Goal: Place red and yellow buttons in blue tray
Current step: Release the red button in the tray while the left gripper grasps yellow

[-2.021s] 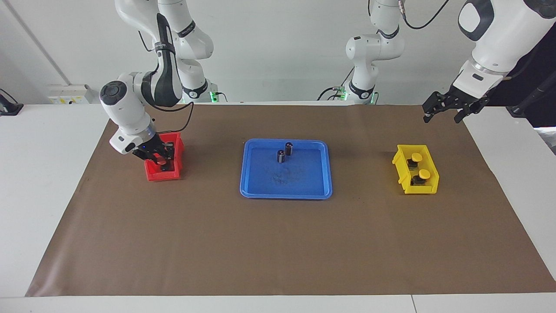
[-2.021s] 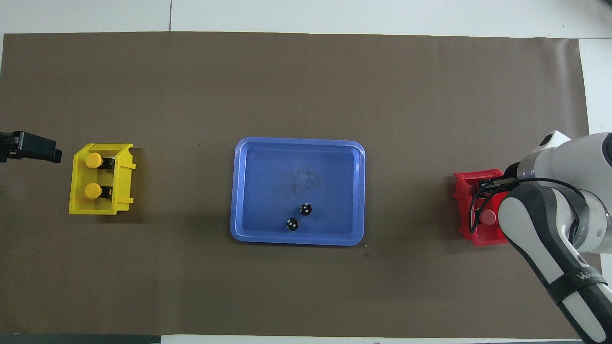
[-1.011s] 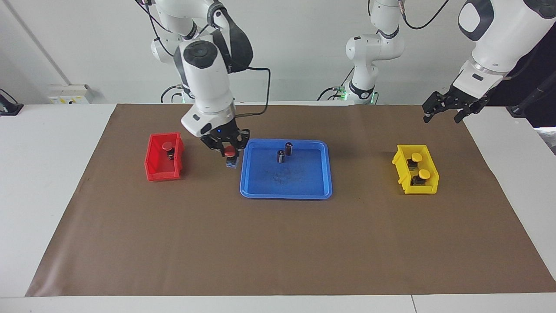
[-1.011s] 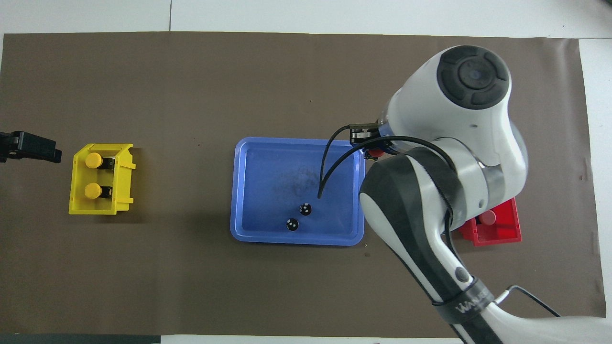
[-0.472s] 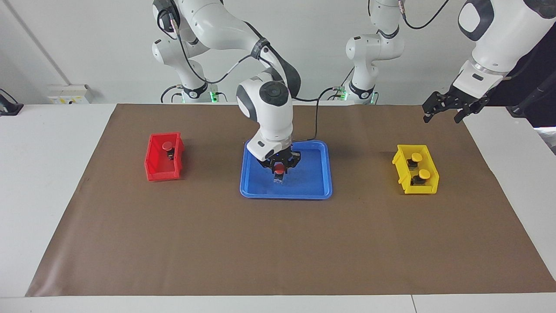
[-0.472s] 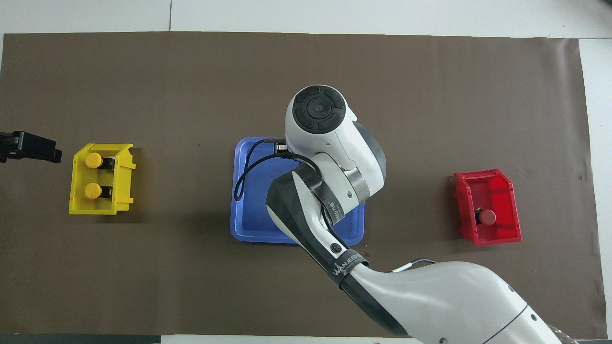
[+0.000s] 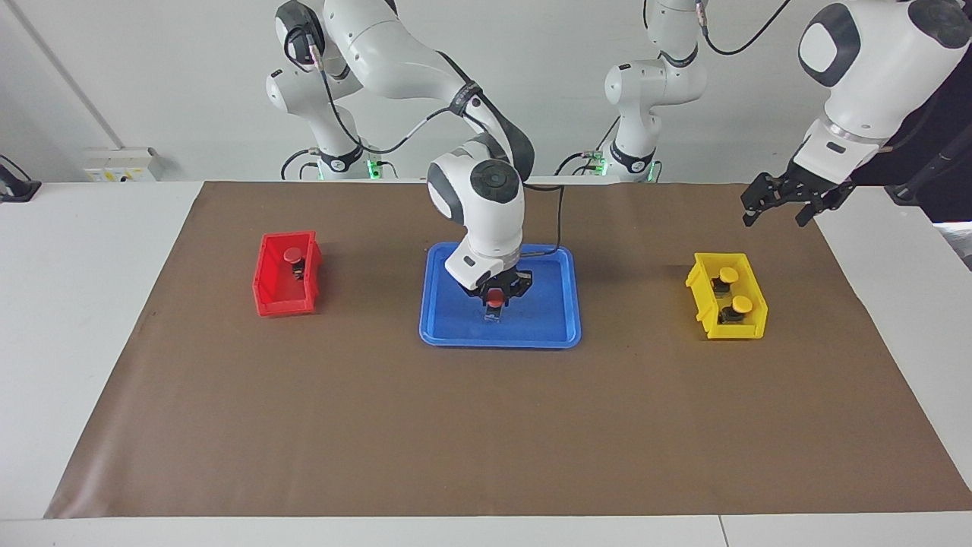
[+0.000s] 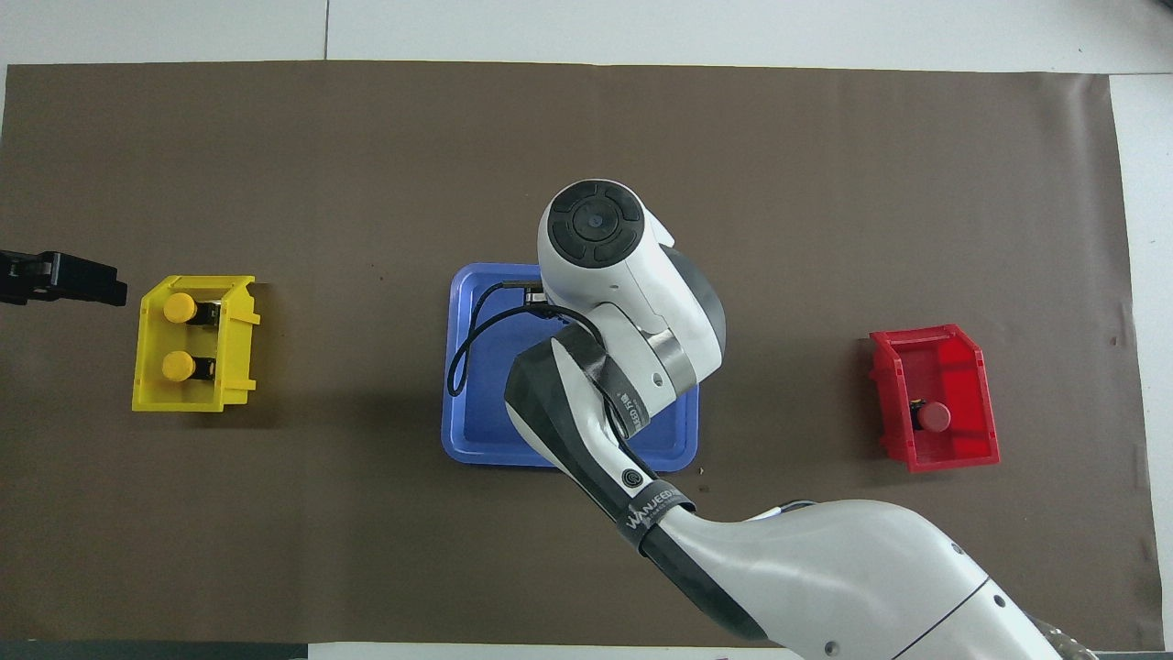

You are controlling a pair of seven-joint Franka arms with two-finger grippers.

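My right gripper (image 7: 495, 301) is shut on a red button (image 7: 495, 296) and holds it low over the middle of the blue tray (image 7: 558, 323). I cannot tell whether the button touches the tray floor. In the overhead view the right arm covers the gripper, the button and much of the tray (image 8: 472, 403). A second red button (image 7: 292, 256) stands in the red bin (image 7: 269, 302). Two yellow buttons (image 7: 728, 274) (image 7: 742, 305) stand in the yellow bin (image 7: 706, 320). My left gripper (image 7: 774, 220) waits open and empty in the air, over the mat beside the yellow bin.
The two dark cylinders in the tray are hidden by the right arm. The red bin (image 8: 971, 362) is at the right arm's end of the brown mat (image 7: 486, 425), the yellow bin (image 8: 234, 367) at the left arm's end.
My right gripper took a red button out of the red bin, carried it to the blue tray and has lowered over the tray's middle. The left gripper has shifted only slightly.
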